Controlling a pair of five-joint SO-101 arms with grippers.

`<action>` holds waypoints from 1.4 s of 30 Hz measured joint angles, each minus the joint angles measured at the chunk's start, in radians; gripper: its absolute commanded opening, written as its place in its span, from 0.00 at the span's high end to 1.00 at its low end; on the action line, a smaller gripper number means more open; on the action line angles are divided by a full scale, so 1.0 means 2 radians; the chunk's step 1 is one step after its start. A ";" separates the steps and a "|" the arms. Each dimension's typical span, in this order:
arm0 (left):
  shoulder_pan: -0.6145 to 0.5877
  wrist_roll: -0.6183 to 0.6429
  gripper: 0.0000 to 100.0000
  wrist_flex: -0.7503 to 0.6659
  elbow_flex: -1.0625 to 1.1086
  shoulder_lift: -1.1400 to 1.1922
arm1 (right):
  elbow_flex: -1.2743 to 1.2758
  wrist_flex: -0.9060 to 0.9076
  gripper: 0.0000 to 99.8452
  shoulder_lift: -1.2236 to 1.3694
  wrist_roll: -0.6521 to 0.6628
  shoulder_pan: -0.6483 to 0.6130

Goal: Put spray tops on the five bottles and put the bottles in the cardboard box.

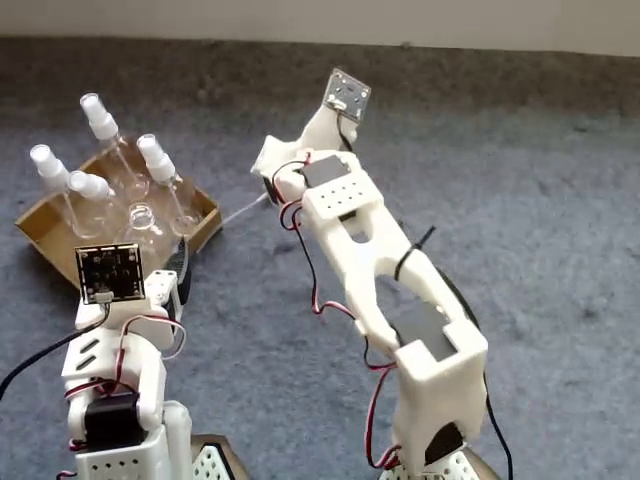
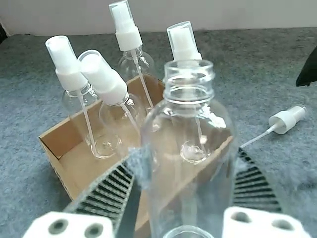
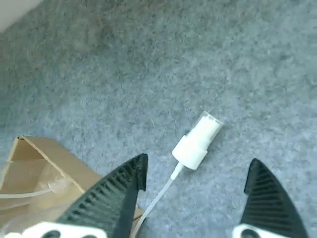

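A clear bottle with no top (image 2: 188, 148) stands upright between the fingers of my left gripper (image 2: 181, 178), which is shut on it at the near edge of the cardboard box (image 2: 54, 148). Inside the box (image 1: 40, 232) stand several clear bottles with white spray tops (image 1: 100, 115). The topless bottle (image 1: 142, 218) is at the box's near side. A loose white spray top (image 3: 198, 141) with its thin tube lies on the grey carpet just right of the box. My right gripper (image 3: 198, 163) hangs open above it, one finger on each side, not touching.
Grey carpet (image 1: 520, 180) covers the whole table, with free room to the right and front of the box. The right arm (image 1: 370, 250) stretches diagonally across the middle. A corner of the box (image 3: 44, 158) lies close to the right gripper's finger.
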 measured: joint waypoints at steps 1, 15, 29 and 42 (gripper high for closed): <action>0.000 0.000 0.87 -0.008 0.004 0.000 | -0.010 -0.006 0.71 0.015 0.000 0.000; 0.000 0.000 0.87 -0.021 0.007 -0.001 | -0.166 -0.029 0.71 0.183 0.000 0.000; 0.000 0.000 0.87 -0.021 0.007 -0.001 | -0.268 -0.028 0.81 0.282 0.000 0.001; 0.000 0.000 0.87 -0.021 0.007 -0.001 | -0.268 -0.030 0.93 0.290 0.000 0.029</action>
